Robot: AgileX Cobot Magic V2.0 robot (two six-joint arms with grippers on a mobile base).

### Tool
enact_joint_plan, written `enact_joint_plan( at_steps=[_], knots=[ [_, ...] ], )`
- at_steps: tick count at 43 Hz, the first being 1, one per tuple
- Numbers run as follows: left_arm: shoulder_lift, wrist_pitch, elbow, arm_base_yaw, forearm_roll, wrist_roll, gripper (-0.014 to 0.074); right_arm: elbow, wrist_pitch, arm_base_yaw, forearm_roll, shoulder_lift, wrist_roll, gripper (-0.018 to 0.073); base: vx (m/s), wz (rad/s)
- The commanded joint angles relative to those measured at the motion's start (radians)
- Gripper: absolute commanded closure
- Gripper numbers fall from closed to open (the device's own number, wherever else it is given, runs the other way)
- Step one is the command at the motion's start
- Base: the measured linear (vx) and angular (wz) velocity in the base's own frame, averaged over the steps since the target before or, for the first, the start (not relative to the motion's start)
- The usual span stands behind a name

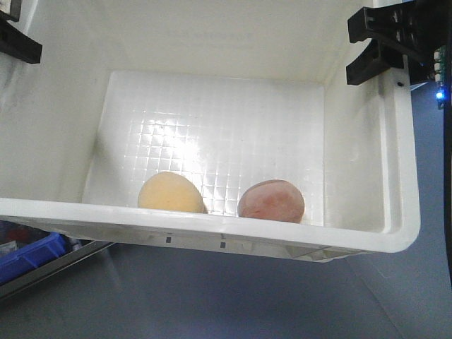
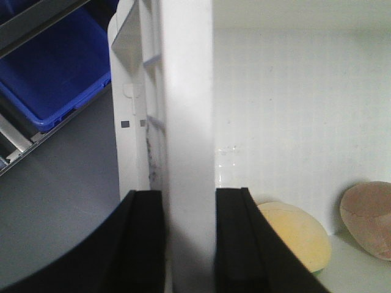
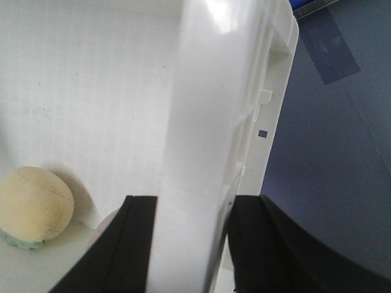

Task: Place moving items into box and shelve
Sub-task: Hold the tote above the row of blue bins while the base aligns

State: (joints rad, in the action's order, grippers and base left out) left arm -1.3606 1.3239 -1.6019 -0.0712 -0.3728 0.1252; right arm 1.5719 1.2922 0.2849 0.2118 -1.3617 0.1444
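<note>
Already both moving items lie inside the box (image 1: 141,227), so what is left is, I think, only the carrying and the shelving. The pale yellow lump (image 1: 169,192) and the pinkish-red lump (image 1: 272,200) rest on the grid floor against the near wall, a little apart from each other.

The left claw (image 2: 189,244) is closed on the left side wall of the box, one finger outside and one inside. The right claw (image 3: 192,244) grips the right side wall in the same way. In the front view only the black bodies of the two claws show, at the upper corners. Grey floor (image 1: 212,296) is seen under the near rim, so the box seems to hang between the two arms, not to stand on any surface.

The main risk, in my judgement, is slipping. The walls are smooth plastic and each claw pinches only a narrow strip of them. If one arm moves faster or higher than the other, the box may tilt or twist, and a wall may slide out of the fingers.

The lumps are round and loose. A quick tilt could make them roll and knock the walls, which shifts the weight suddenly.

A blue bin (image 2: 55,79) and a metal rail (image 2: 18,141) of the shelf are near the left side. A wide swing could strike them with the rim.
</note>
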Motion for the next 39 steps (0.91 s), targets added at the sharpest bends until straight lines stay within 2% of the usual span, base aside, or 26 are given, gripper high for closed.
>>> enact_joint_plan(
  at_steps=[1,13,39],
  knots=[
    [0.042,-0.069,-0.042,-0.010,-0.145,-0.002,0.0596,0.047,-0.064,0.007,0.133,0.041,-0.028,0.0559,-0.07,0.37],
    [0.042,-0.069,-0.042,-0.010,-0.145,-0.002,0.0596,0.047,-0.064,0.007,0.133,0.041,-0.028,0.0559,-0.06,0.32],
    [0.042,-0.069,-0.042,-0.010,-0.145,-0.002,0.0596,0.047,-0.064,0.007,0.133,0.041,-0.028,0.0559,-0.02,0.16]
  ],
)
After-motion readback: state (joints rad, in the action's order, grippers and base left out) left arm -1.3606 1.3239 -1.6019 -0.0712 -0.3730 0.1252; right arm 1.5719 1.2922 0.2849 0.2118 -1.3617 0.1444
